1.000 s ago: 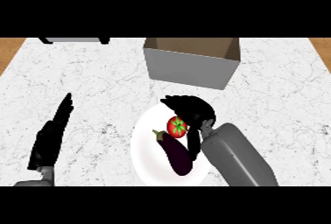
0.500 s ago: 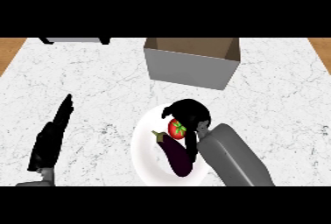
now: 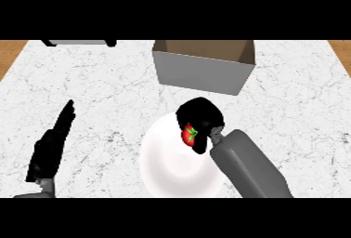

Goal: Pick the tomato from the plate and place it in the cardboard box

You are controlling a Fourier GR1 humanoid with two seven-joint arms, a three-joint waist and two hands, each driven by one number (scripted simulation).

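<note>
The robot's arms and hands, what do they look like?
Each forearm is a smooth grey block with rounded edges, ending in a black hand with fingers and a thumb: left hand, right hand. No cables, markings or sleeves show.

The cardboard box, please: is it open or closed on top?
Open: the cardboard box shows its brown inner walls, with no lid or flaps over them.

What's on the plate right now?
The right hand is over the plate's upper right edge, curled round the tomato. The rest of the plate shows bare white; anything under the hand and forearm is hidden.
</note>
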